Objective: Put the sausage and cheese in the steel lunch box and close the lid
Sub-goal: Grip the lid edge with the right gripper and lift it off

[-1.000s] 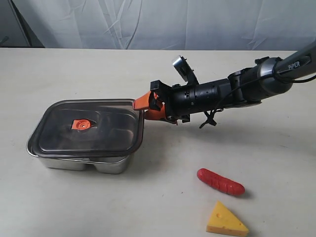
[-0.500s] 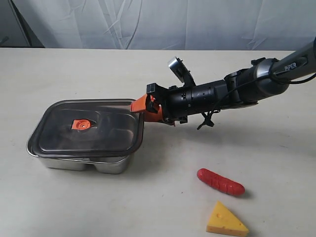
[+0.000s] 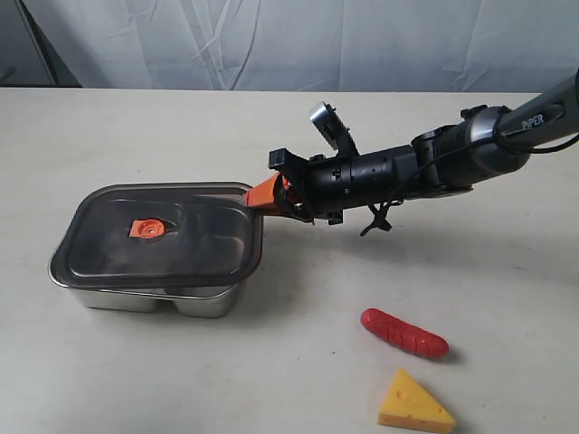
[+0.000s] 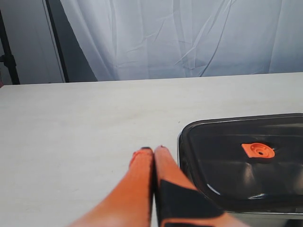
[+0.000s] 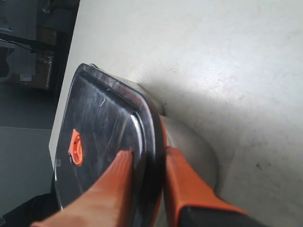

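The dark translucent lid (image 3: 172,240) with its orange valve (image 3: 147,228) lies on the steel lunch box (image 3: 149,299) at the left. My right gripper (image 3: 264,193) is shut on the lid's right rim. In the right wrist view the gripper (image 5: 149,152) has one finger on top of the lid (image 5: 104,132) and one under its rim, against the steel wall (image 5: 191,144). The red sausage (image 3: 403,333) and yellow cheese (image 3: 413,402) lie on the table at the front right, away from both grippers. My left gripper (image 4: 152,150) is shut and empty high above the table, away from the lid (image 4: 236,165).
The pale table (image 3: 298,298) spreads around the box, with a white curtain (image 3: 298,41) behind its far edge. My right arm (image 3: 434,163) reaches across from the right, above the table and behind the sausage.
My right gripper has slid a little left toward the box and its fingers have come together on the lid's right rim. Sausage and cheese have not moved.
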Robot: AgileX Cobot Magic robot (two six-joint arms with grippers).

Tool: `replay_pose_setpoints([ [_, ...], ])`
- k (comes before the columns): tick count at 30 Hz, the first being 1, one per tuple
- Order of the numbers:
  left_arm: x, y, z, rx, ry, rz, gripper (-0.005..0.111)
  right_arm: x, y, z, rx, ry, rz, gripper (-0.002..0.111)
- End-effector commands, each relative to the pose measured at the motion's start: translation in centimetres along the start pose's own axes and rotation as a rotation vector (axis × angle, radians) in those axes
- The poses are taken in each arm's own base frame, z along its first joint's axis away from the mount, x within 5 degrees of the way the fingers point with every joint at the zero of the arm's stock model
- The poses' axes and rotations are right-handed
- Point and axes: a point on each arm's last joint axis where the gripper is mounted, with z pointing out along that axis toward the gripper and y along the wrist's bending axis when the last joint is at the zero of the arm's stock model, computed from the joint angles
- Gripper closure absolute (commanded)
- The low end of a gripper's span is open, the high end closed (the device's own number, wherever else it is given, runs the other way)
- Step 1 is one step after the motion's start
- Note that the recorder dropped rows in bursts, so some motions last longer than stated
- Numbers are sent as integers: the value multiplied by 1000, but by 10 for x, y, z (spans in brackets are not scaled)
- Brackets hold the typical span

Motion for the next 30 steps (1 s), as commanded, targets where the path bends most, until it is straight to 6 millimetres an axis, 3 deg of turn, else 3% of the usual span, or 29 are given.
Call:
replay_pose_setpoints([
  [1, 1, 0, 0, -1, -2, -1, 107, 0, -2, 1, 0, 9, -21, 109],
  [12, 1, 0, 0, -1, -2, -1, 107, 0, 6, -1, -54, 21, -27, 109],
  [21, 1, 0, 0, -1, -2, -1, 107, 0, 23, -6, -157, 40, -69, 109],
  [30, 1, 0, 0, -1, -2, -1, 107, -14, 51, -31, -234, -5, -137, 109],
])
